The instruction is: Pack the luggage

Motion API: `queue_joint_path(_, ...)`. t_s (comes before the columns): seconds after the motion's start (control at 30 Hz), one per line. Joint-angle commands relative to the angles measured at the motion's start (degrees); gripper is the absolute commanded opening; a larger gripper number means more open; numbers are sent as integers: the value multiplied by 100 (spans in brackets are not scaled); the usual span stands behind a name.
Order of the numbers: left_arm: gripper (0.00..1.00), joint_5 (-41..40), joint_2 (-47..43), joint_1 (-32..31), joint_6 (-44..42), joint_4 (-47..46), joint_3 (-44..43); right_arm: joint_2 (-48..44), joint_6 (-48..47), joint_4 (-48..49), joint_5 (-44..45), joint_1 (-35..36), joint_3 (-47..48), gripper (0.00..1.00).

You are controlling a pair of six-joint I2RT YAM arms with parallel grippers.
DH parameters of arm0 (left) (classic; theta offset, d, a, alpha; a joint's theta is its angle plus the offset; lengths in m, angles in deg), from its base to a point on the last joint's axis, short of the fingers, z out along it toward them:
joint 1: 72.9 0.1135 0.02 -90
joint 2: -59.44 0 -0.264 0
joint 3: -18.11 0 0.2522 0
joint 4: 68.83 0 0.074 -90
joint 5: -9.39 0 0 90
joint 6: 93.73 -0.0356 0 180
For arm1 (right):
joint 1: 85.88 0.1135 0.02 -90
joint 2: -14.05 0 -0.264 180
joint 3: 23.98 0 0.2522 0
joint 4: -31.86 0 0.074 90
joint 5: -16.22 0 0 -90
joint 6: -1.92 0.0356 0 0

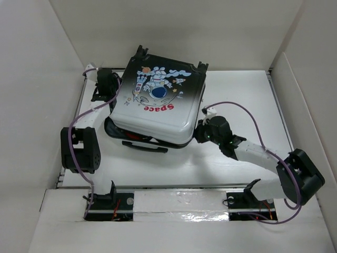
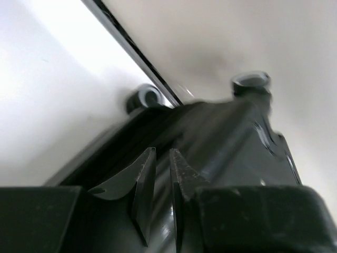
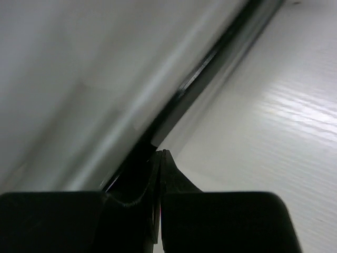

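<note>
Luggage [image 1: 158,100] lies between the barely-parted left hand [image 2: 162,153] and the tight-closed right hand [image 3: 159,153].

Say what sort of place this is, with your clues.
Probably a robot test cell: the left arm and right arm mounted at a white table, plain white walls around it, the luggage lying on it.
</note>
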Motion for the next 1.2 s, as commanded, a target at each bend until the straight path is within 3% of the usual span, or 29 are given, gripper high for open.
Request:
queue_joint_path(0.0,15,201,-344,58,170,456,536,-139,-12,817,-1016,489,162,4)
queue_joint_path(0.07,22,114,-599,120,223,413,914,45,-21,791,-998,490,189,4)
queue_joint_path(0.1,32,-96,-896,120,206,395,1080,81,-21,800,-989,490,154,4)
queue_joint_path(0.2,40,-771,-1476,120,345,623,1556,99,6,984,-1067,236,-65,4)
queue_joint_path(0.47,42,-1345,-3334,233,671,1184,2514,-129,23,1108,-1385,-98,-216,7)
queue_joint_path(0.53,52,-1241,-3474,234,584,1422,2637,-340,-3,994,-1315,-151,-233,10)
queue_joint_path(0.6,59,-883,-3414,365,540,1441,2786,-481,-3,888,-1166,-213,-242,25)
queue_joint_path(0.7,59,-678,-3125,541,566,1222,2945,-788,23,494,-1025,-546,-224,34)
queue_joint_path(0.93,58,-775,-2351,1173,400,1397,2121,-1308,-3,150,-1068,-872,-180,34)
queue_joint_path(1.17,53,428,-689,1114,-558,1732,678,-1168,-12,123,-981,-872,47,32)
